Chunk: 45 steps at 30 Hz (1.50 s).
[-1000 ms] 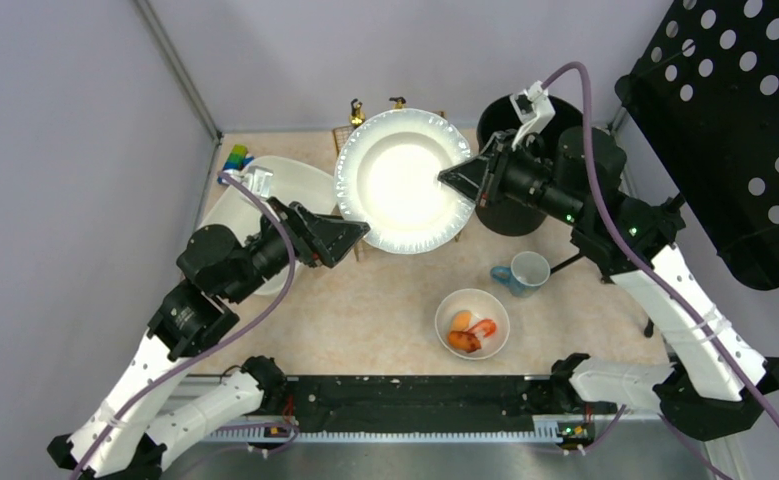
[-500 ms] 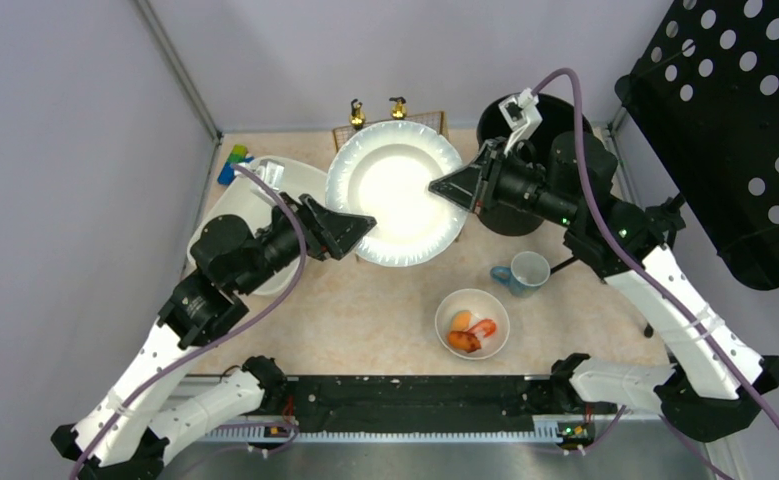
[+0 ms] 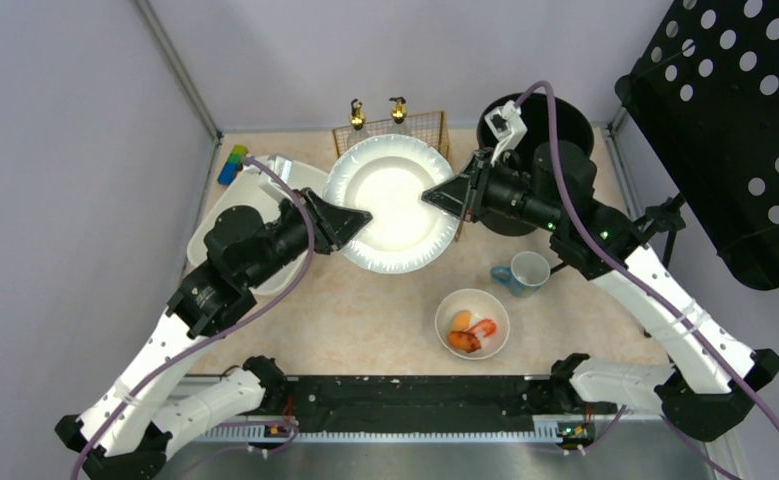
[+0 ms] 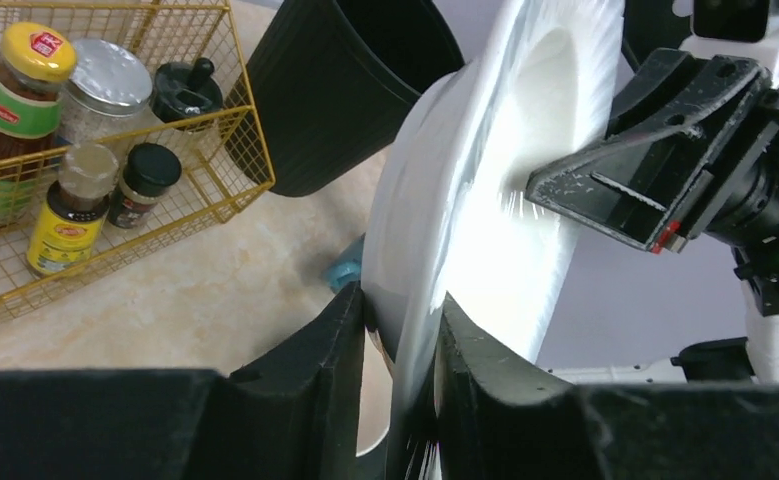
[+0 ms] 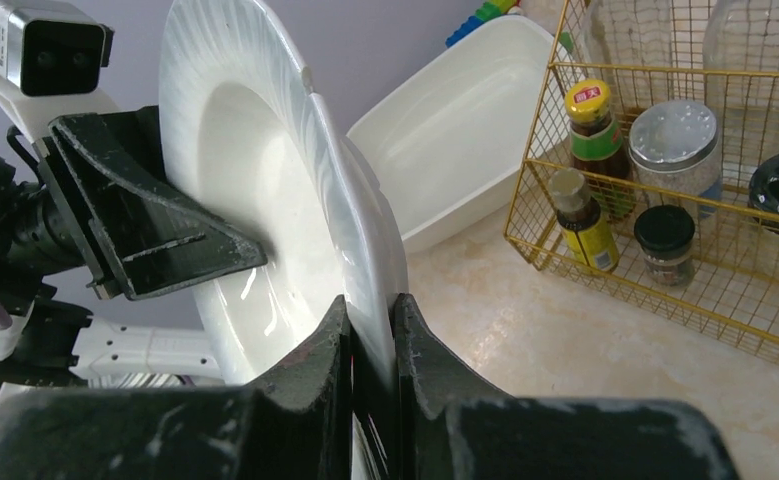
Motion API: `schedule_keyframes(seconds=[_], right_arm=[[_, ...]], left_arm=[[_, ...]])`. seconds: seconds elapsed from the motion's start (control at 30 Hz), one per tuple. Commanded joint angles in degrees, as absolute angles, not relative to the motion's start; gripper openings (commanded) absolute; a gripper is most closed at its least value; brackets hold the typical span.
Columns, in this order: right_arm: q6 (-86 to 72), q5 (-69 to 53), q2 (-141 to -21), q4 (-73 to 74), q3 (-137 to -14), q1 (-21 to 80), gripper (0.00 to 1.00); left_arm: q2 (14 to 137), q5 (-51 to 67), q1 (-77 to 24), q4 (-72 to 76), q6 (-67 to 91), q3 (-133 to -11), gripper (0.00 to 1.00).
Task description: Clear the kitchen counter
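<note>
A large white plate [image 3: 395, 205] hangs tilted above the back of the kitchen counter [image 3: 365, 310], held at both sides. My left gripper [image 3: 365, 222] is shut on its left rim; in the left wrist view the plate [image 4: 485, 200] edge sits pinched between the two fingers of that gripper [image 4: 400, 310]. My right gripper [image 3: 433, 196] is shut on the right rim, and the right wrist view shows the plate [image 5: 255, 170] clamped tight in that gripper [image 5: 370, 310].
A white tub [image 3: 250, 205] lies at the left under my left arm. A yellow wire basket [image 3: 395, 125] of spice jars stands at the back, a black bin [image 3: 565, 115] beside it. A bowl with food [image 3: 472, 323] and a mug [image 3: 527, 270] sit front right.
My left gripper has moved in from the left and closed on the plate's rim. The plate and my right gripper have shifted a little to the left.
</note>
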<state>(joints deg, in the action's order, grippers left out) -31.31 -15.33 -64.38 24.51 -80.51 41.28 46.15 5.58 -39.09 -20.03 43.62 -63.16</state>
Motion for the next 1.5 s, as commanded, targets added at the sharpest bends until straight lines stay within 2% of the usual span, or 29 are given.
schedule_keyframes(seconds=[0.0, 0.07, 0.1, 0.13, 0.4, 0.6, 0.77, 0.83, 1.0, 1.13, 1.47], right_arm=[[-32.8, -14.24, -63.07, 13.16, -81.16, 42.04, 0.0], [-32.82, -13.82, -63.12, 12.96, -80.72, 42.03, 0.0], [-32.9, -13.76, -63.16, 12.57, -80.48, 42.01, 0.0], [-32.87, -13.72, -63.14, 12.47, -80.28, 42.01, 0.0], [-33.19, -12.84, -63.59, 11.69, -78.59, 42.01, 0.0], [-32.84, -12.25, -63.6, 11.36, -76.84, 42.0, 0.38], [-32.04, -10.15, -62.45, 12.12, -75.32, 41.92, 0.58], [-30.84, -8.15, -61.55, 13.36, -74.51, 41.9, 0.63], [-28.2, -1.78, -57.52, 15.16, -69.61, 41.57, 0.64], [-29.08, -2.24, -55.78, 11.08, -63.79, 41.57, 0.64], [-28.36, -5.6, -58.52, 8.69, -60.87, 41.51, 0.63]], left_arm=[[46.14, 5.29, -39.2, -17.58, 43.91, -65.64, 0.22], [46.24, 4.82, -39.2, -18.2, 43.8, -65.69, 0.13], [46.25, 4.46, -39.2, -18.58, 43.85, -65.81, 0.03], [46.29, 4.06, -39.2, -18.81, 43.93, -65.82, 0.0], [46.43, 1.49, -39.2, -20.81, 43.53, -66.1, 0.0], [43.58, -4.73, -39.2, -24.46, 42.86, -66.59, 0.0], [41.11, -10.21, -39.2, -27.84, 41.46, -67.96, 0.0], [40.51, -12.87, -39.2, -29.34, 40.83, -68.55, 0.0], [38.42, -24.99, -39.2, -36.03, 40.04, -69.97, 0.0], [37.07, -34.56, -39.2, -39.59, 40.03, -70.52, 0.0], [37.79, -49.89, -39.2, -50.36, 45.74, -70.21, 0.0]])
